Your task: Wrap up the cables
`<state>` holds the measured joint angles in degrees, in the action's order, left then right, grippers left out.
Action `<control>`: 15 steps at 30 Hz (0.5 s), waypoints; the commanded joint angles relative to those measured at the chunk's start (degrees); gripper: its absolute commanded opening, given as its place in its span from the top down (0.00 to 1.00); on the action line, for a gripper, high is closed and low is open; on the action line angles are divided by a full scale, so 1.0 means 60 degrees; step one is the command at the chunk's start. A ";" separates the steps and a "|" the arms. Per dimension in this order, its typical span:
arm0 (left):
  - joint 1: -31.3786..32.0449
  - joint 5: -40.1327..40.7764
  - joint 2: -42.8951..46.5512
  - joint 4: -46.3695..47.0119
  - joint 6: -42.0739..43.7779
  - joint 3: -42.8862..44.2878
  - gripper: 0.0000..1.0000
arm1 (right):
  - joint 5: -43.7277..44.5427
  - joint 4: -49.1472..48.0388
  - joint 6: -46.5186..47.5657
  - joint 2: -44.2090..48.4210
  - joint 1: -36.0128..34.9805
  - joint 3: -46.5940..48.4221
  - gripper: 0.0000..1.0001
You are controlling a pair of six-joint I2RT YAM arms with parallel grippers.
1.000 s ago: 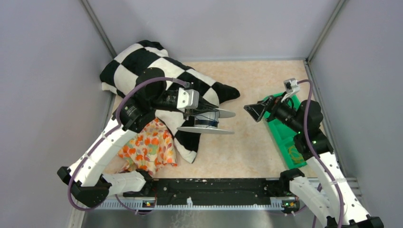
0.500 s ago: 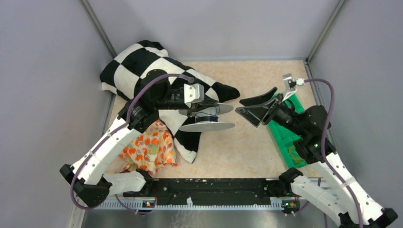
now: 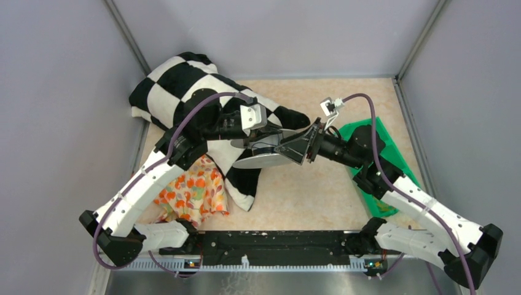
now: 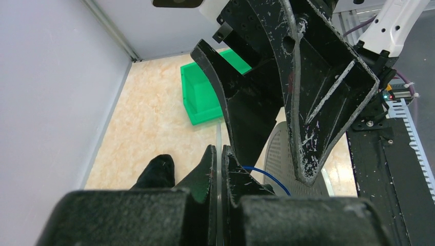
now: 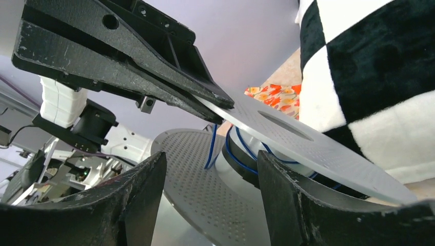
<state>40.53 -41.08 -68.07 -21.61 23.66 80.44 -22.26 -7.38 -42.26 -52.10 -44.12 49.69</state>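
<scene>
A grey spool (image 3: 263,161) hangs above the checkered cloth. My left gripper (image 4: 219,149) is shut on the thin edge of the spool's upper flange (image 5: 287,134). The cable (image 5: 211,148), a thin blue wire, is wound round the hub and loops loosely over the perforated lower flange (image 5: 205,187); it also shows as the cable (image 4: 269,178) beside my left fingers. My right gripper (image 5: 211,164) is open and level with the spool, the lower flange and hub showing between its fingers, which touch nothing. From above, the right gripper (image 3: 296,147) sits at the spool's right side.
A black-and-white checkered cloth (image 3: 184,80) lies at the back left, with an orange floral cloth (image 3: 193,190) in front of it. A green bin (image 3: 368,178) stands on the right under the right arm. Grey walls close in three sides.
The right arm has swung left from over the green bin to the spool, and its jaws have narrowed somewhat. The left gripper has kept hold of the spool, shifting it slightly.
</scene>
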 commanded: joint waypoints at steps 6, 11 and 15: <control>-0.0016 -0.0065 0.0403 0.0847 0.0148 0.0113 1.00 | -0.0154 -0.0570 0.0213 -0.0614 -0.0227 0.0794 0.62; -0.0017 0.0032 0.0464 0.0818 0.0241 0.0090 1.00 | 0.0398 -0.0215 0.0290 -0.0358 -0.0221 0.0673 1.00; -0.0078 0.0122 0.0547 0.0786 0.0289 -0.0005 1.00 | 0.1338 0.0652 0.0659 0.0291 -0.0220 0.0532 1.00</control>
<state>40.53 -40.66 -67.70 -21.52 24.03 80.01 -19.49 -6.63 -41.08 -54.68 -44.75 51.75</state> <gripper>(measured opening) 0.024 0.010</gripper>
